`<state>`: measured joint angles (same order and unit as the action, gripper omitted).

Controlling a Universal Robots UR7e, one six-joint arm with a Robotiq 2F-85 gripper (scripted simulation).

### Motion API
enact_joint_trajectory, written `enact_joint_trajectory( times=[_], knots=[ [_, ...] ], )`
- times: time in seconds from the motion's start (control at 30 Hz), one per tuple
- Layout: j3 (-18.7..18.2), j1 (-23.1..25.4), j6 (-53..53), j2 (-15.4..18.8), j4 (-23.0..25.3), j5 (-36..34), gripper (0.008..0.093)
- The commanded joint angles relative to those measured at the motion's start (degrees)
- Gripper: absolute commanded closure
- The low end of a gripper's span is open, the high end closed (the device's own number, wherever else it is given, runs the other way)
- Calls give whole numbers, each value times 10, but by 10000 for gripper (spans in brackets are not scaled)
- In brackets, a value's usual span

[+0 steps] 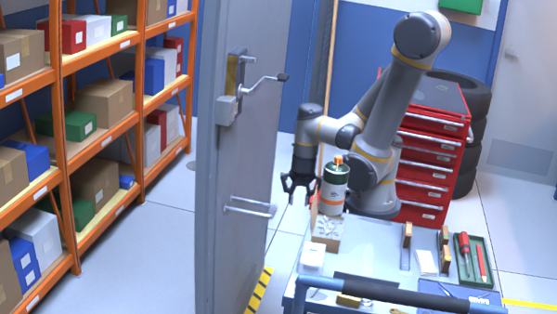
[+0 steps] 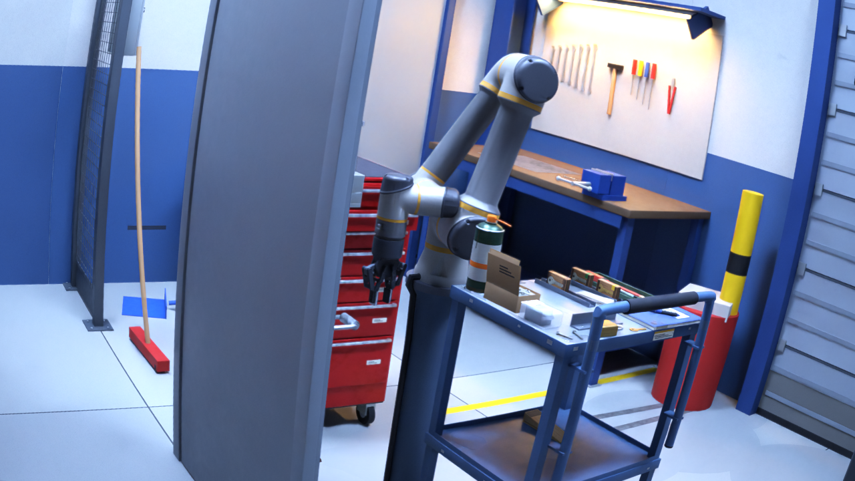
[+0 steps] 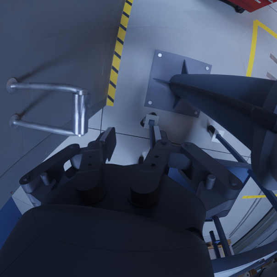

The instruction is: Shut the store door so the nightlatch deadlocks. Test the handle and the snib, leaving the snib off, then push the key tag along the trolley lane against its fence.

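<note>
The grey store door (image 1: pixel 234 153) stands ajar. It carries a lever handle (image 1: pixel 262 83), a grey nightlatch box (image 1: pixel 226 110) and a steel pull bar (image 1: pixel 248 207) lower down. My gripper (image 1: pixel 300 197) hangs pointing down, to the right of the pull bar (image 3: pixel 77 113) and apart from it. The gripper (image 3: pixel 133 140) is open and holds nothing. The white key tag (image 1: pixel 425 261) lies on the blue trolley top, beside the grey lane strip (image 1: pixel 405 253) and wooden fence blocks (image 1: pixel 446 258).
The trolley (image 2: pixel 574 323) edge is right beside my gripper, with a spray can (image 1: pixel 334 186) and a cardboard box (image 1: pixel 327 231) at its near corner. The robot pedestal (image 2: pixel 418 359) stands next to it. A red tool chest (image 1: pixel 431 162) is behind. Orange shelving (image 1: pixel 69 130) lies past the door.
</note>
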<state>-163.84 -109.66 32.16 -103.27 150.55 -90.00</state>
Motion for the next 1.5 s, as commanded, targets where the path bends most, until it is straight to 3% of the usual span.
enact_joint_trajectory(
  times=[0.0,0.17,0.37,1.03,1.47],
  knots=[
    [-4,-3,3,-9,-4,0,534],
    [-20,-17,17,-48,-27,0,534],
    [-24,-20,20,-59,-35,0,534],
    [-25,-21,21,-61,-35,0,934],
    [-24,-21,21,-62,-37,0,934]
  ],
)
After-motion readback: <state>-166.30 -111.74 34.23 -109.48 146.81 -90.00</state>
